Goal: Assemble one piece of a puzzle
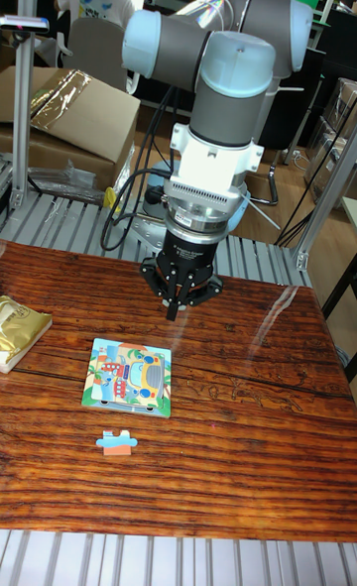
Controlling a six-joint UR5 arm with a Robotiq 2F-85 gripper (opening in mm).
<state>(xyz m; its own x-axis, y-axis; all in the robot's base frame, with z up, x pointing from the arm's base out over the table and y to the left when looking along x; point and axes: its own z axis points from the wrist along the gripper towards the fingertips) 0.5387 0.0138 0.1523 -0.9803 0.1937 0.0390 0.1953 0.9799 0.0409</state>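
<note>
— Piece (116, 441) sits alone, well in front of the gripper (176, 310), just past the board (130, 375).
— Is the gripper pinching anything?
— No. Its fingers look pressed together. It should spread them, then come straight down over the piece.

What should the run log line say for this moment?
gripper: shut, empty, above table | loose puzzle piece: on table, before puzzle board | not yet picked

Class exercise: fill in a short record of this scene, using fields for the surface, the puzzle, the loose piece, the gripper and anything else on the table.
surface: wooden table
puzzle: puzzle board, flat, bus picture
loose piece: puzzle piece, just in front of the board, apart from it
gripper: gripper, behind the board, holding nothing, fingers close together
other: gold packet at left edge
</note>
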